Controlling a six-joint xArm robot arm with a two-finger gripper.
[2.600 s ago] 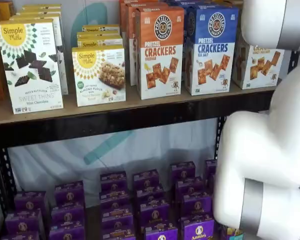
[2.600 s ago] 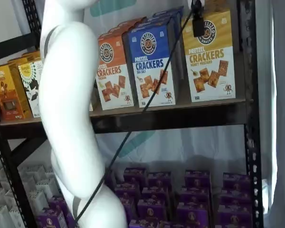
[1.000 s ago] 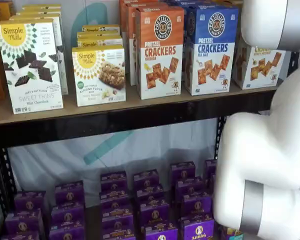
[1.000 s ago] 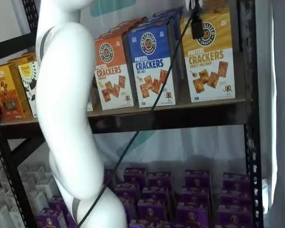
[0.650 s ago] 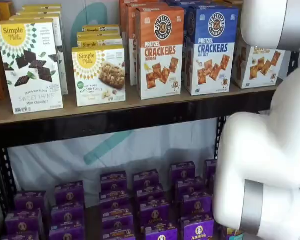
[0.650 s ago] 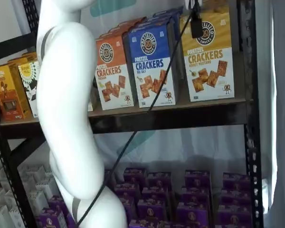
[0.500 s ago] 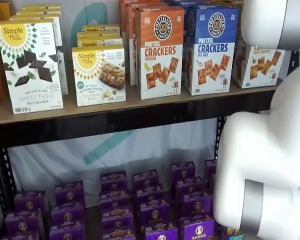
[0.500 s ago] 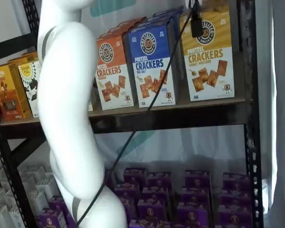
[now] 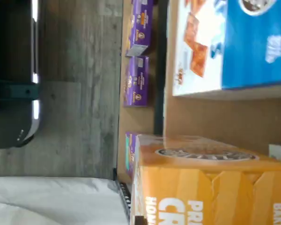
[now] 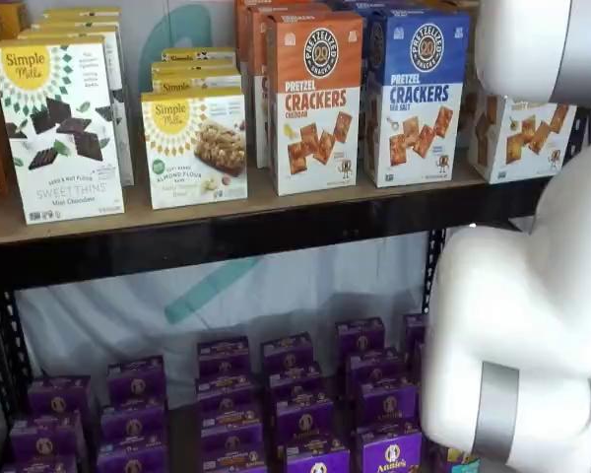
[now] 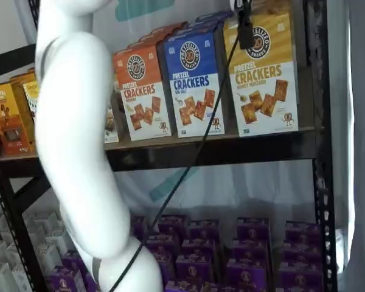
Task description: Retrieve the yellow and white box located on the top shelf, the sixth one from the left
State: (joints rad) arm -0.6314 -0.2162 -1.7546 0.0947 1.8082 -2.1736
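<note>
Shelf views, both, one entry: yellow-and-white upright pretzel-cracker carton (image 11: 263, 76), yellow top band with round black logo, white lower front with square brown crackers; stands at the right end of the long tan wooden top shelf with black metal front rail (image 11: 219, 146), just beside the blue-topped cracker carton (image 11: 194, 82); appears tilted, its base seemingly on the board; in a shelf view only its lower front (image 10: 517, 138) shows past the white arm segment (image 10: 532, 44).

Pincer (image 11: 246, 27): a single dark piece with cable hanging from the upper edge, directly over the carton's logo band; no gap between fingers visible, no clear clamp either; cannot tell whether it is closed on the carton.

Wrist view: the carton's orange-yellow panel (image 9: 210, 187) fills the near field, very close; small purple boxes (image 9: 136, 79) on the lower level beyond.

Progress, by judgement: approach done, the pincer at the carton's top; grip unconfirmed; lifting clear of the rail and carrying away not yet done.
</note>
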